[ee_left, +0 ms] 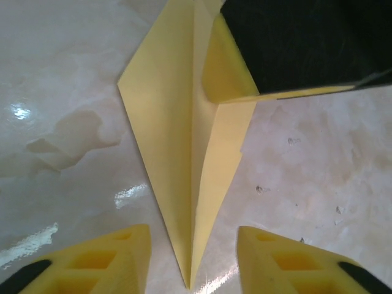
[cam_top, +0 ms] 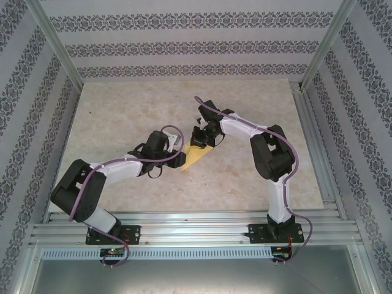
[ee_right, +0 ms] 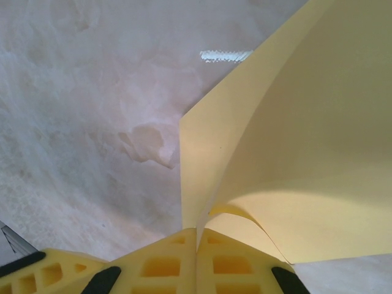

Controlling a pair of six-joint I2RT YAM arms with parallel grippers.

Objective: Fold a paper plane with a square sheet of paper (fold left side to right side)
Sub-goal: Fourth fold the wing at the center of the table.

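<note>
Holds the right pincer (ee_right: 196, 236) clamped together on a lifted flap of the paper plane (ee_right: 294, 153), with the left pincer (ee_left: 193, 236) apart, straddling its pointed tip without touching. Lies on the surface (ee_left: 73, 73) between the arms, already a narrow creased kite, so looks well past halfway. Leaves, by judgement, carrying that flap across and pressing the crease flat

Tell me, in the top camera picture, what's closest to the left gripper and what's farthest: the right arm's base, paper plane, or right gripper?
From the left gripper:
1. the paper plane, its tip between the open jaws.
2. the right gripper, just beyond, pinching the plane's far end.
3. the right arm's base, far off at the bottom right of the view.
</note>
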